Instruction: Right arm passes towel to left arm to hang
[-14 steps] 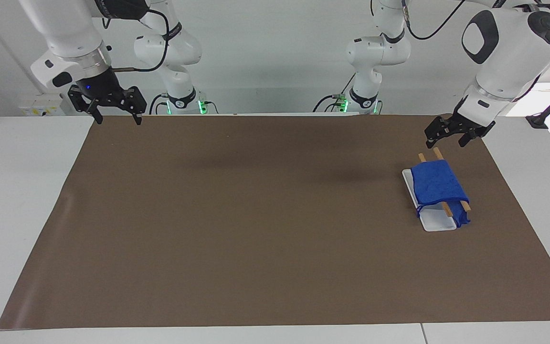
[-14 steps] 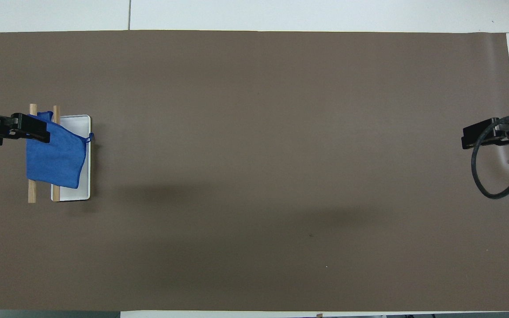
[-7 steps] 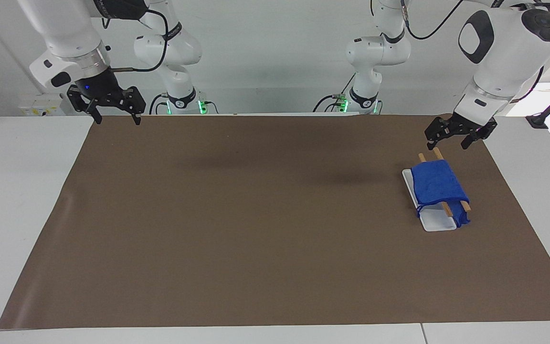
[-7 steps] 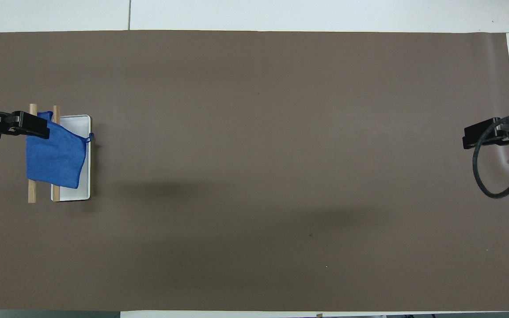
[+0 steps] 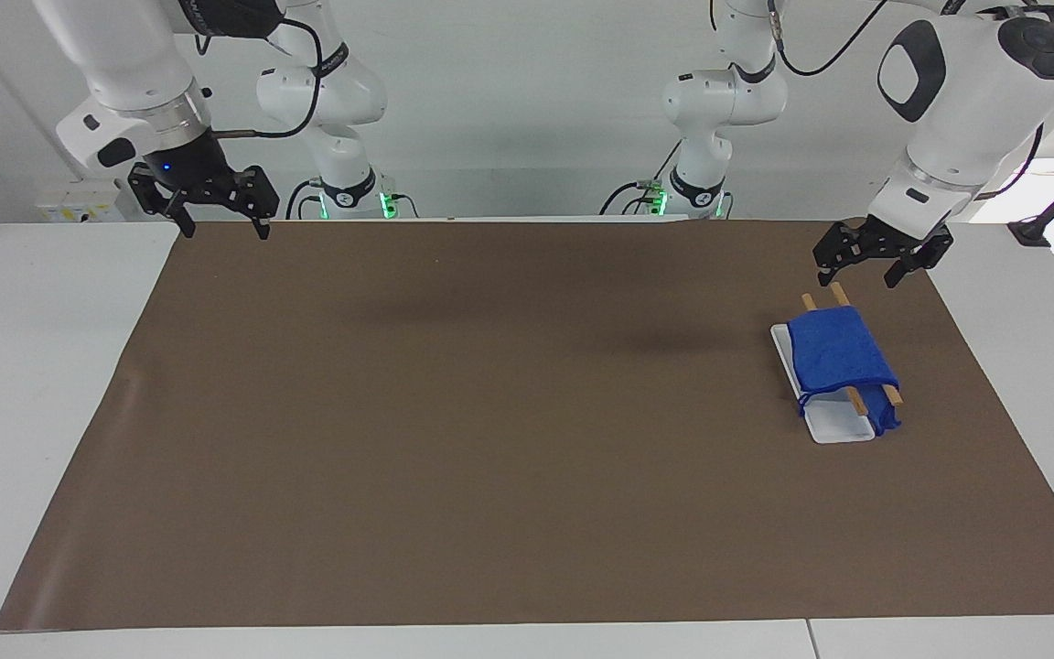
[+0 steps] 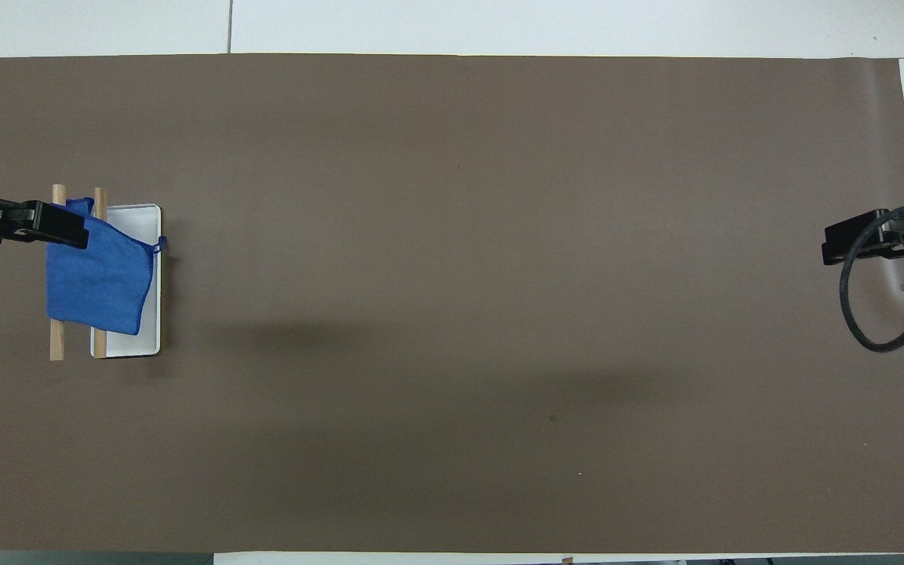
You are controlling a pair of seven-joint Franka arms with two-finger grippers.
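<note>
The royal-blue towel (image 5: 838,352) (image 6: 99,278) hangs draped over two wooden rods (image 5: 840,295) (image 6: 57,341) above a white tray (image 5: 833,430) (image 6: 142,341), toward the left arm's end of the table. A thin blue cord shows at its corner. My left gripper (image 5: 859,275) (image 6: 60,224) hovers open over the rods, clear of the towel and holding nothing. My right gripper (image 5: 225,229) (image 6: 836,243), with its small blue light, waits open and empty over the mat's edge at the right arm's end.
A brown mat (image 5: 490,412) (image 6: 452,314) covers most of the white table (image 5: 33,366). A black cable (image 6: 876,337) loops down from the right wrist. Both arm bases (image 5: 349,197) stand at the robots' edge of the mat.
The left gripper has barely shifted. The towel and the right arm have hardly moved.
</note>
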